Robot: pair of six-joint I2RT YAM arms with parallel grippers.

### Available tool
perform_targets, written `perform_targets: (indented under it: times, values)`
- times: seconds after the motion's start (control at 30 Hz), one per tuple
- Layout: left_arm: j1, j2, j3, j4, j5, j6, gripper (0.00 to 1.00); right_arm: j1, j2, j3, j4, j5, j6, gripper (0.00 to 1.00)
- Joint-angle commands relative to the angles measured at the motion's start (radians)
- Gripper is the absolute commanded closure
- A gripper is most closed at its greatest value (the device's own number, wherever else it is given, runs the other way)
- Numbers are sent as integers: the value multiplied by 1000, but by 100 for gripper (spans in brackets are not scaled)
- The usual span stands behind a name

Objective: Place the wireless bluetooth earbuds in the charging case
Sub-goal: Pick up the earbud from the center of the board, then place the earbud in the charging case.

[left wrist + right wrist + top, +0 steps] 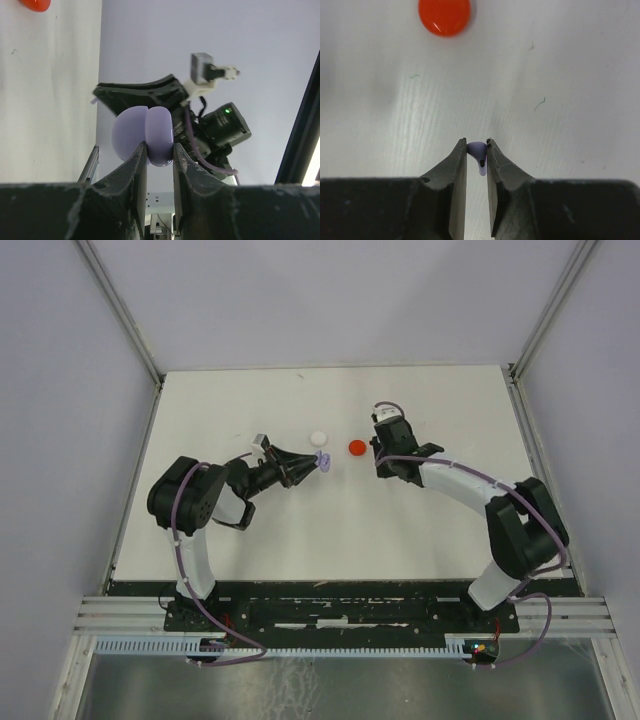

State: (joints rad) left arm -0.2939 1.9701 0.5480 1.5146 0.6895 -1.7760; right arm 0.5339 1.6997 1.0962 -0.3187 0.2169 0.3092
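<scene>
My left gripper [316,462] is shut on a pale purple round charging case [323,461], held above the table. In the left wrist view the case [150,134] shows two rounded halves side by side, and the fingers [137,165] pinch the right half. My right gripper [381,464] is shut on a tiny pale purple stemmed earbud [479,153], held at the fingertips [461,155] just above the table. The earbud is too small to make out in the top view. The two grippers face each other, a short gap apart.
A red disc [357,447] lies on the white table [330,530] between the grippers; it also shows in the right wrist view [444,15] and the left wrist view [36,4]. A white disc [319,438] lies just left of it. The right arm's wrist [210,120] shows behind the case.
</scene>
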Motion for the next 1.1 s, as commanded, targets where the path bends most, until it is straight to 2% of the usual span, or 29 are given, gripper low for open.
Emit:
perform_targets:
  times: [0.0,0.23,0.5,0.7,1.07]
  values:
    - [-34,2,11,127,-5,2,97,-4,-187,-55,206,-21,-26,82]
    - [-96,49,75,126,-38,-33,97,-4,-404,-246,474,-167,-25,81]
    - [-164,95,168,110,-69,-93,97,-3,-455,-320,618,-308,-25,82]
    - [-202,120,204,110,-91,-140,97,0,-477,-355,690,-335,-16,83]
    - [-244,143,242,103,-124,-191,97,8,-472,-360,692,-352,-34,83]
